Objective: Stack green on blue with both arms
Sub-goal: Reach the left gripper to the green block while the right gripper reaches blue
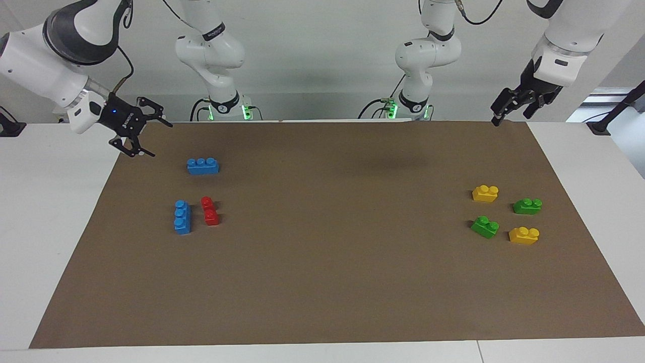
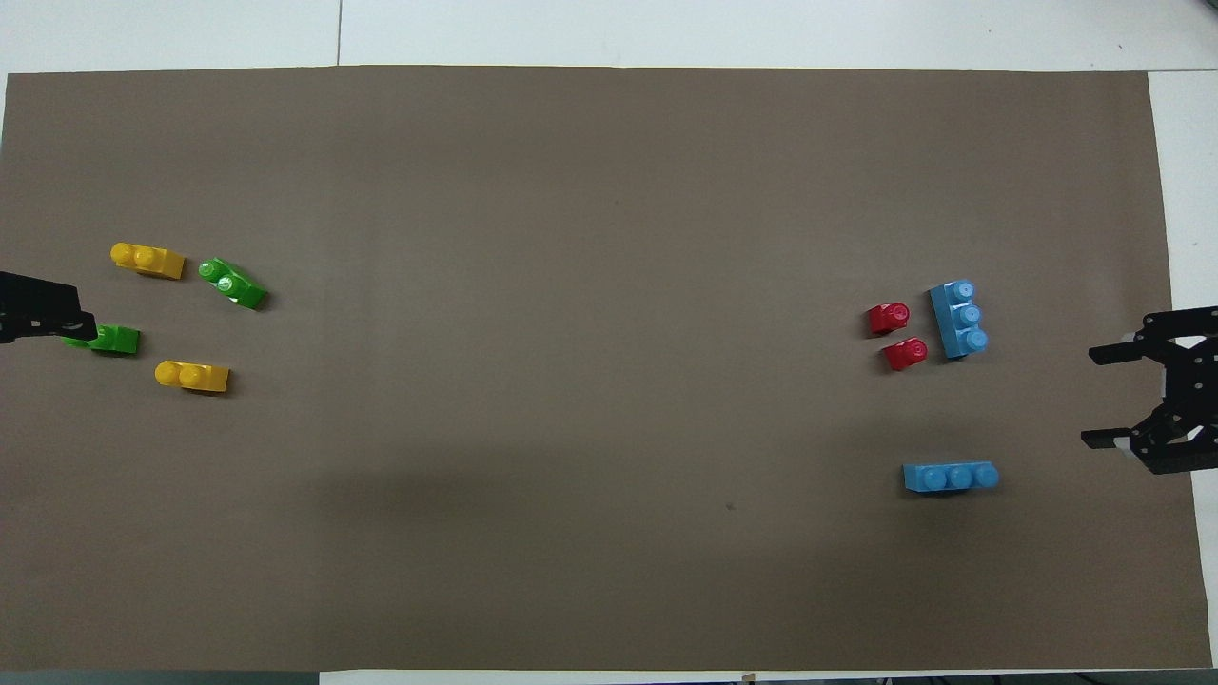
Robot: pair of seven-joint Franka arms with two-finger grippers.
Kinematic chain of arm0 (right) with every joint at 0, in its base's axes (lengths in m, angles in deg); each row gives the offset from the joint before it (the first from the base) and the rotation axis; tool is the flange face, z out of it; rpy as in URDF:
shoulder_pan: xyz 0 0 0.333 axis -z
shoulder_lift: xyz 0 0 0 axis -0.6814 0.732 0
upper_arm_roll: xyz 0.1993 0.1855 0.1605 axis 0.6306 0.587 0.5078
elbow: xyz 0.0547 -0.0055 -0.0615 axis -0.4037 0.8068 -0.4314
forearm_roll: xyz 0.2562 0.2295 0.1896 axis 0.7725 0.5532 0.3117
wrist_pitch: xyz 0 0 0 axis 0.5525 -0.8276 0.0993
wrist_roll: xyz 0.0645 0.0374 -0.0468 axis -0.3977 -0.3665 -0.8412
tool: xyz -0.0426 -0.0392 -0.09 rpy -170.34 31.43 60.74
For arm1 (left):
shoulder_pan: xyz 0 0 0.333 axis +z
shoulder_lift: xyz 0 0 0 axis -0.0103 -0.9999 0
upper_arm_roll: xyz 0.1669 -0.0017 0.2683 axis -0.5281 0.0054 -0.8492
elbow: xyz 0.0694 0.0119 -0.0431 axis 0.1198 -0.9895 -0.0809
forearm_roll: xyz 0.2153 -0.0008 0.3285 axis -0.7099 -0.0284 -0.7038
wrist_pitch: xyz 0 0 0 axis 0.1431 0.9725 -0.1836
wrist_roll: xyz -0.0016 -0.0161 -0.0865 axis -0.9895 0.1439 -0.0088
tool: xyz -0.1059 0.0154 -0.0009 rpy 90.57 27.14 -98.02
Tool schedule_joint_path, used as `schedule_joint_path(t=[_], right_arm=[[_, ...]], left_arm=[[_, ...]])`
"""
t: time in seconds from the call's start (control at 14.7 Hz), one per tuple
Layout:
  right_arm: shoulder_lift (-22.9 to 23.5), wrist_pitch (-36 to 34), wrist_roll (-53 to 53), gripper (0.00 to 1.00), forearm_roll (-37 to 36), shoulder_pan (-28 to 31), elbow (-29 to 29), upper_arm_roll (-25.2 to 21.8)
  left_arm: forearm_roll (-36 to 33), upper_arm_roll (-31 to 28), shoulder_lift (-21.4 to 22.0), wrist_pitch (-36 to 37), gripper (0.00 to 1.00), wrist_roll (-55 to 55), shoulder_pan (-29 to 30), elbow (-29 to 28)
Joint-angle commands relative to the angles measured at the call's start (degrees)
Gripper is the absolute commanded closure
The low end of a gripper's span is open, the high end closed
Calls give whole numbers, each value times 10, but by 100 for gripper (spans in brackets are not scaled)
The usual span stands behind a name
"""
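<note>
Nothing is grasped yet: both the left gripper (image 1: 510, 107) and right gripper (image 1: 142, 129) hang spread and empty. Next, the left must descend on the green brick (image 1: 527, 205) beside the yellow brick (image 1: 485, 193), then carry it to a blue brick (image 1: 203, 165).

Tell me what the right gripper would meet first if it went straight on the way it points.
The right gripper, open, points steeply down toward the mat between the two blue bricks; probably the mat first.
</note>
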Motion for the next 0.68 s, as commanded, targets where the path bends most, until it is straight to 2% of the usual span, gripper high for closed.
schedule_joint_path(t=[0.0, 0.14, 0.2, 0.27, 0.41, 0.61], right_arm=[[6, 50, -150, 0, 61, 26, 88, 5], [9, 62, -237, 0, 67, 44, 127, 5], [15, 61, -276, 0, 106, 69, 158, 4], [17, 67, -317, 0, 115, 77, 174, 4], [12, 81, -383, 0, 116, 80, 195, 4], [46, 79, -447, 0, 126, 108, 211, 4]], left_arm=[[10, 3, 49, -73, 0, -55, 13, -93], [21, 3, 48, -75, 0, -112, 24, -102], [30, 3, 47, -88, 0, -143, 27, -110], [31, 3, 48, -109, 0, -174, 27, -124], [35, 3, 38, -126, 0, -225, 28, -130], [35, 3, 9, -155, 0, -258, 29, -131]])
